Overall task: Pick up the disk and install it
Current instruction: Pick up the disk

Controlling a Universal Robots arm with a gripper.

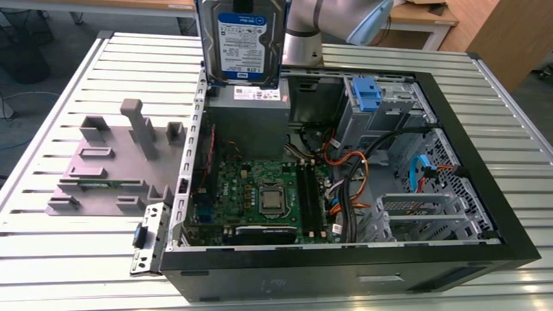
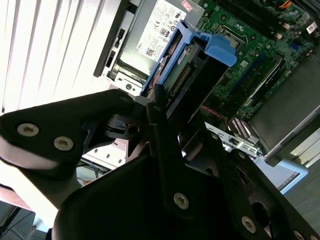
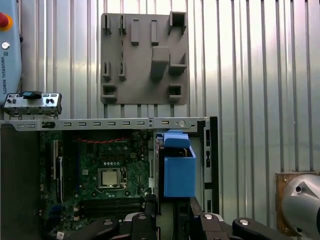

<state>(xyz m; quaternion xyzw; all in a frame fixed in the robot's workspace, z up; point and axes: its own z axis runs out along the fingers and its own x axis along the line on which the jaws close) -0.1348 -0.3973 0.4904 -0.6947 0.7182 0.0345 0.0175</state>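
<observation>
The disk (image 1: 248,40) hangs upright in the air over the far end of the open computer case (image 1: 484,214). Its white-and-blue label faces the exterior camera, and it is just above the grey power-supply box (image 1: 246,113). In the first wrist view its blue caddy (image 3: 179,172) juts out from between the black fingers (image 3: 148,220) of the gripper (image 3: 172,217). The gripper is clamped on the disk (the contact itself is partly hidden, so the hold looks firm rather than certain). The motherboard (image 1: 259,188) lies on the case floor below. A grey fixture plate (image 1: 103,168) sits on the slatted table (image 1: 52,259) to the exterior view's left of the case, well apart from the disk.
</observation>
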